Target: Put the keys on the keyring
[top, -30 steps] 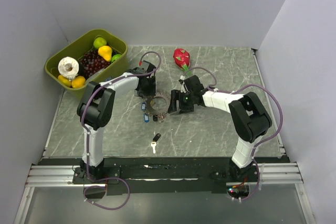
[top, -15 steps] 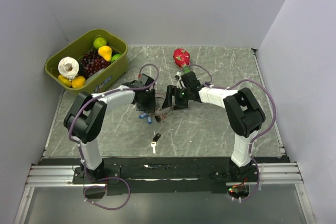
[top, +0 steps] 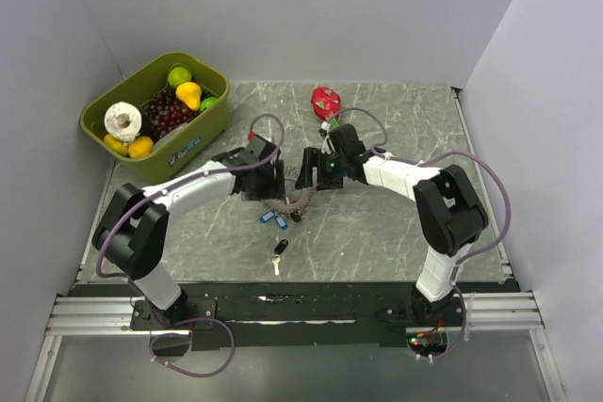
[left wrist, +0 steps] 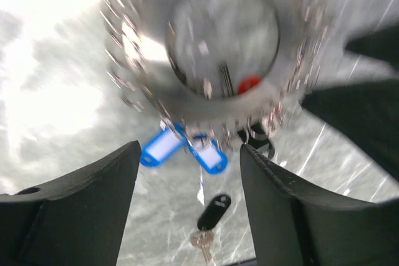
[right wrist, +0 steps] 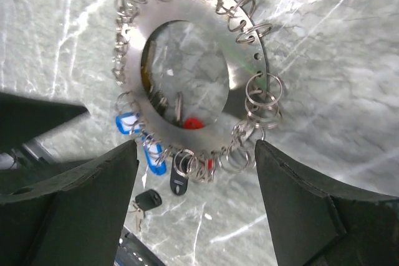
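Observation:
The keyring [right wrist: 245,76] is a flat grey metal hoop with many small split rings round its rim; it lies on the marble table between both grippers [top: 292,201] and shows blurred in the left wrist view [left wrist: 209,109]. Two blue tags [right wrist: 154,157] [left wrist: 163,147] and a black tag [right wrist: 179,183] sit at its near rim. A loose key with a black head [top: 280,249] [left wrist: 214,211] [right wrist: 148,200] lies apart, nearer the bases. My left gripper [top: 259,181] [left wrist: 190,154] is open and empty left of the hoop. My right gripper [top: 316,171] [right wrist: 194,147] is open and empty right of it.
A green bin [top: 203,129] of fruit stands at the back left. A red dragon fruit [top: 326,103] lies behind the right gripper. Grey walls close the table at back and sides. A black rail runs along the near edge.
The left gripper has come nearer and its elbow has swung out to the left. The right gripper has barely moved. The hoop and blue tags have shifted nearer and to the right.

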You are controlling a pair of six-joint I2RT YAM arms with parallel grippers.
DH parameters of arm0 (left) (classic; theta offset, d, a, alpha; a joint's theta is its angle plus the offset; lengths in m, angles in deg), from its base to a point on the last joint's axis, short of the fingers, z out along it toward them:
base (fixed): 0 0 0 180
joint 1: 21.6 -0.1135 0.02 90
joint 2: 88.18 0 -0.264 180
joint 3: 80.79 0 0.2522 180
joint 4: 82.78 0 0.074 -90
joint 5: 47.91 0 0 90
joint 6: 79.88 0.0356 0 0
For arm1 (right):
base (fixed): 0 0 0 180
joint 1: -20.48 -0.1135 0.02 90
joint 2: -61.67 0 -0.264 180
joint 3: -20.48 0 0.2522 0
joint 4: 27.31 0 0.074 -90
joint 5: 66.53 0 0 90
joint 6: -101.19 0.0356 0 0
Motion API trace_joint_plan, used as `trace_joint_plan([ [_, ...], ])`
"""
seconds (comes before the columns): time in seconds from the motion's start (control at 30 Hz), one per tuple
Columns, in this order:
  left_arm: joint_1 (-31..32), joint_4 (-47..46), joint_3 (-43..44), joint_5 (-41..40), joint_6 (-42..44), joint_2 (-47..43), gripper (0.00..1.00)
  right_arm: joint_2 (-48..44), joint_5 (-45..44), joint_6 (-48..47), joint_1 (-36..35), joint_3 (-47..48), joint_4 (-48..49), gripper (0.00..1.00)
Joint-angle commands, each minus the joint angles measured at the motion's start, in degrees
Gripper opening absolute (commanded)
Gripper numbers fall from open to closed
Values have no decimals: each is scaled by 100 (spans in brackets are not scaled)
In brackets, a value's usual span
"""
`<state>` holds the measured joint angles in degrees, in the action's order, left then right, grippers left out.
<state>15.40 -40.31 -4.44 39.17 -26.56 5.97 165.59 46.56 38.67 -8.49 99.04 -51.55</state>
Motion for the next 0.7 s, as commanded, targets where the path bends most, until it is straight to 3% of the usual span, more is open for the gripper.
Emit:
trace_joint_plan([
  [0.0, -507, 30, 491, -201, 293, -204, 72, -600, -375, -86, 93, -178, -7, 83],
  [0.13, -886, 143, 964, 89, 705, 454, 70, -504, -341, -59, 111, -204, -68, 83],
  [0.37, -975, 328, 1923, 239, 883, 1483, 68, -285, -182, 11, 137, -187, -112, 82],
  [0.67, -983, 21, 1696, 678, 716, 1844, 56, 32, 310, 178, 137, -160, 134, 76],
])
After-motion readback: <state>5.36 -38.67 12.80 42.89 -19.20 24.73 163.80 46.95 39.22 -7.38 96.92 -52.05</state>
